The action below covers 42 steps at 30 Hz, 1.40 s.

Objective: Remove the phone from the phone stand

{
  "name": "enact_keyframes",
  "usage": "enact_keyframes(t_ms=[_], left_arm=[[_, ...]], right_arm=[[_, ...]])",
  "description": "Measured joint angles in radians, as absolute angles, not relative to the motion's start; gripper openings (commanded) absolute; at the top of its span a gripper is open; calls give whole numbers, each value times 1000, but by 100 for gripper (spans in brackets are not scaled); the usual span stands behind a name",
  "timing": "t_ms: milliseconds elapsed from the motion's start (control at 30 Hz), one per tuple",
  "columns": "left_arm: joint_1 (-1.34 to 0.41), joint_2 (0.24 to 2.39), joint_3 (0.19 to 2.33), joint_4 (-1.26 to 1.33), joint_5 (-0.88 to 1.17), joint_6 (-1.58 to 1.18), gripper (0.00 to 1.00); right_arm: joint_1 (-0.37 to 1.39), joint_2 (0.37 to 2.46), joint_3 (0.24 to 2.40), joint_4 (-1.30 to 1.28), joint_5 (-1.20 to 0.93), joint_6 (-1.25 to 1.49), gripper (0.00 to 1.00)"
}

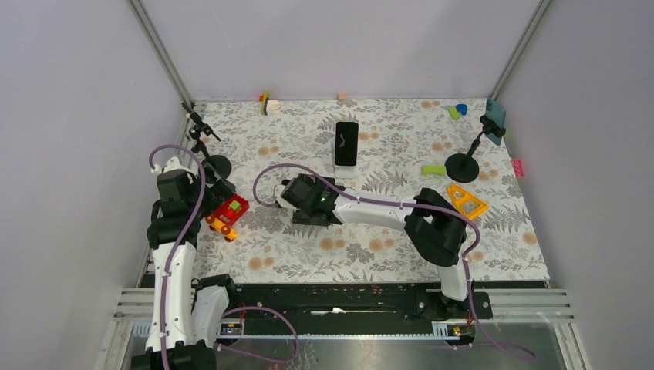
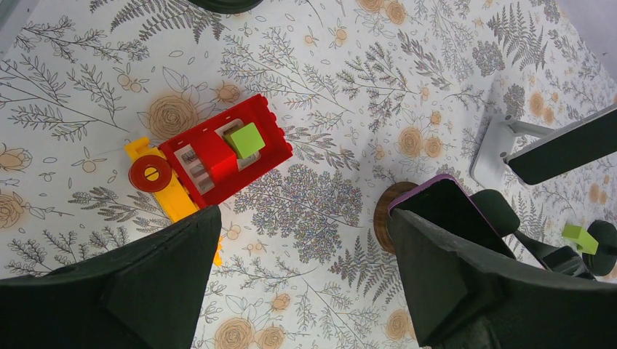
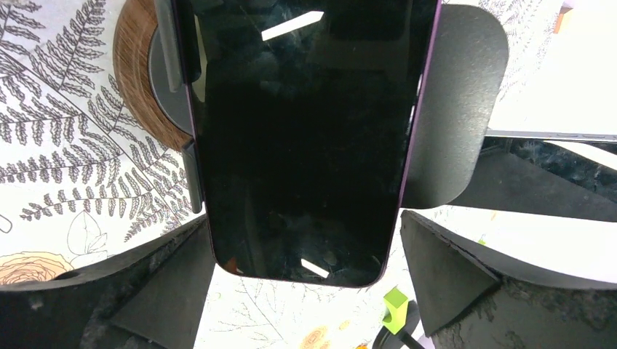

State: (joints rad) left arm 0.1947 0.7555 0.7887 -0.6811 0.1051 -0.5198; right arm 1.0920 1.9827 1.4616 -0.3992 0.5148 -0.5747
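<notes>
The right arm stretches low and leftward over the desk [image 1: 370,254], tool [image 3: 305,222] spread wide, a finger on either side of the purple-edged phone [image 3: 305,131]. The phone leans on its wood-based phone stand [image 3: 132,94]. The left arm is folded at the left edge, tool [image 2: 304,217] spread above the red toy truck [image 2: 218,156], with open floral desk between them.

I log a red toy truck [image 1: 227,214] carrying a green cube [image 2: 245,139]; yellow triangle [image 1: 466,201] and green block [image 1: 433,169] sit apart.
</notes>
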Motion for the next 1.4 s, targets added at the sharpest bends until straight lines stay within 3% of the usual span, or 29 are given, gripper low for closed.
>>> enact_keyframes(t_ms=[400,667,900,1100,1400], left_arm=[[195,757,789,-681,105,-520,94],[195,761,789,-682,104,-520,94],[195,762,789,-682,104,-520,94],[195,762,789,-682,104,-520,94],[195,762,789,-682,104,-520,94]], right_arm=[[1092,1983,1444,-392,539,-579,95],[1092,1983,1439,-374,542,-579,62],[1092,1983,1436,-369,542,-579,40],[1092,1983,1435,-366,542,-566,12],[1092,1966,1407,-326,545,-535,3]])
